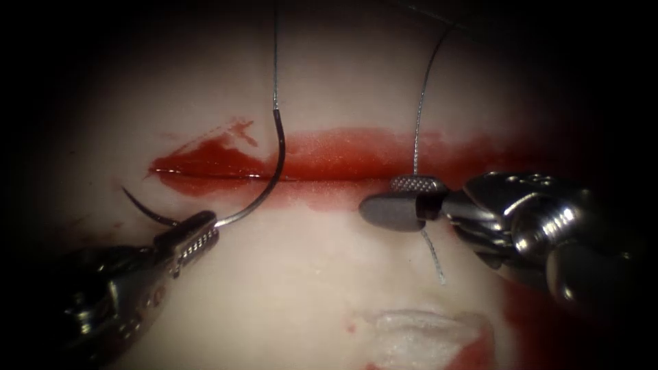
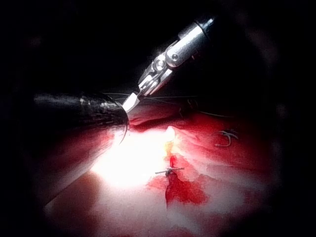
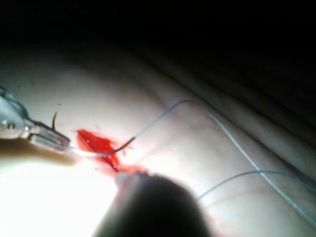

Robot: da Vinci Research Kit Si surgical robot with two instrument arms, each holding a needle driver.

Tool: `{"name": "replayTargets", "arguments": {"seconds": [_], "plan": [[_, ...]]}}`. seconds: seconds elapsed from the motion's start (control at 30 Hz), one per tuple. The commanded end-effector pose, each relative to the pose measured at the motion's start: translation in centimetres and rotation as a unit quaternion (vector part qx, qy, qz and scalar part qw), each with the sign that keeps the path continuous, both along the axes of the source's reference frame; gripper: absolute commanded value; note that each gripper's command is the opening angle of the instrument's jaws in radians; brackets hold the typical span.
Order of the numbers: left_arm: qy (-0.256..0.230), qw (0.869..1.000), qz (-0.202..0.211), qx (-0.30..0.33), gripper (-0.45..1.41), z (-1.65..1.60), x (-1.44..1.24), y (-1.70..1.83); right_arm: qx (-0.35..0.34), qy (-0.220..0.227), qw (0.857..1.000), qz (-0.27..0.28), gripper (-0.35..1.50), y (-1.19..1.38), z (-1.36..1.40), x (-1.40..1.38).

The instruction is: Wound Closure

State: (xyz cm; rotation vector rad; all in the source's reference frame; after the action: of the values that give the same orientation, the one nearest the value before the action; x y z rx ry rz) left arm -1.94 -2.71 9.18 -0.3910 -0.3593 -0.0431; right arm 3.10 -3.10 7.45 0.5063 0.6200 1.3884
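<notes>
The left tool [image 1: 195, 236] is gripping the needle [image 1: 264, 188] partway along its curve, clear of the tissue [image 1: 308, 288]; the right tool [image 1: 404, 199] is pinching the thread [image 1: 421, 116]. Pulling hard could be snapping it.

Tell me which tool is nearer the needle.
Left. The left tool grips the needle partway along its curve; the right tool, farther right along the cut, is closed on the thread.

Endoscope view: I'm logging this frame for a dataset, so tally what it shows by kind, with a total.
Tools: 2, the left tool shut on the needle partway along its curve, the right tool shut on the thread.
Needles: 1, the needle free of the tissue.
Threads: 1, the thread.
Tissue pieces: 1, the tissue, with one cut.
Total: 5.
</notes>
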Motion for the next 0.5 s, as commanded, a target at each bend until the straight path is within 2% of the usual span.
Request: {"name": "replayTargets", "arguments": {"seconds": [0.03,0.17,0.23,0.3,0.37,0.5], "plan": [[-0.002,1.000,-0.001,-0.001,-0.33,-0.02,-0.07,0.11,-0.002,-0.002,1.000,0.002,0.31,0.12,0.01,0.11],[0.023,0.999,0.015,-0.016,-0.45,0.07,-0.20,-0.05,0.008,-0.032,0.999,0.010,0.31,0.16,0.00,0.17],[0.059,0.996,0.050,-0.038,-0.45,0.09,-0.26,-0.12,0.009,-0.037,0.999,0.019,0.47,0.19,-0.02,0.20],[0.087,0.994,0.047,-0.039,-0.45,0.09,-0.32,-0.18,0.011,-0.038,0.999,0.023,0.71,0.22,-0.02,0.23],[0.111,0.992,0.052,-0.038,-0.45,0.09,-0.37,-0.22,0.011,-0.040,0.999,0.025,0.83,0.24,-0.02,0.26],[0.141,0.988,0.054,-0.040,-0.45,0.09,-0.45,-0.30,0.010,-0.042,0.999,0.029,0.91,0.22,0.00,0.34]]}}
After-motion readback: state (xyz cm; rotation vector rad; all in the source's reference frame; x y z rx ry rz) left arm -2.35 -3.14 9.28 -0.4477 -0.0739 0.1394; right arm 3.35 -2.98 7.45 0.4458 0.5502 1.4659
